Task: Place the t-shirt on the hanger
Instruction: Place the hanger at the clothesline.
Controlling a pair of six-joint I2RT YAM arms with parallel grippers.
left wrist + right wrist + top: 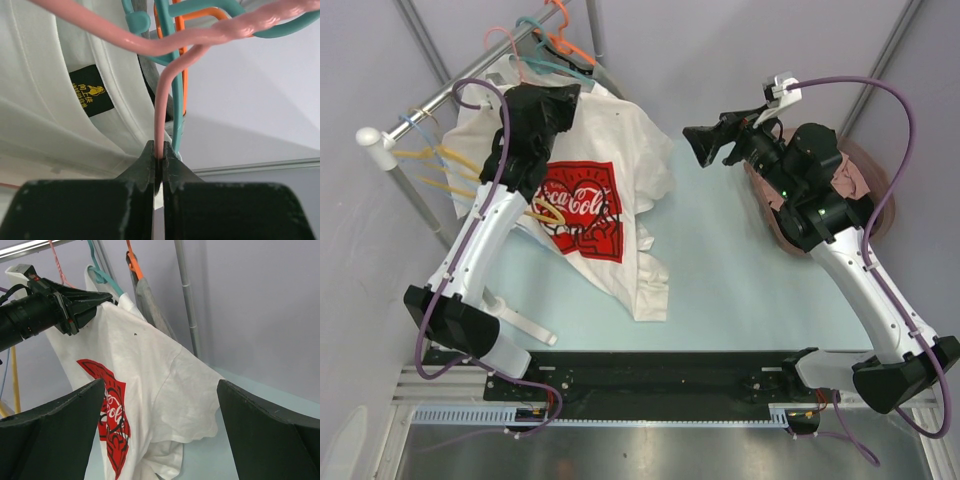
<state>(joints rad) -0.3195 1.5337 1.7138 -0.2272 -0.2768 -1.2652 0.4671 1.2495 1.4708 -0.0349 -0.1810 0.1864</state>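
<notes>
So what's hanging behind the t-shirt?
Behind the t-shirt, a grey garment on an orange hanger, plus a teal hanger. The shirt covers their lower parts; the left gripper grips the pink hanger.

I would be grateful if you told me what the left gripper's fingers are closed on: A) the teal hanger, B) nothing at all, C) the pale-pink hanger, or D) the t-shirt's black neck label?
C: in the left wrist view the left gripper pinches the thin wire of the pale-pink hanger, which runs straight down between its fingertips.
</notes>
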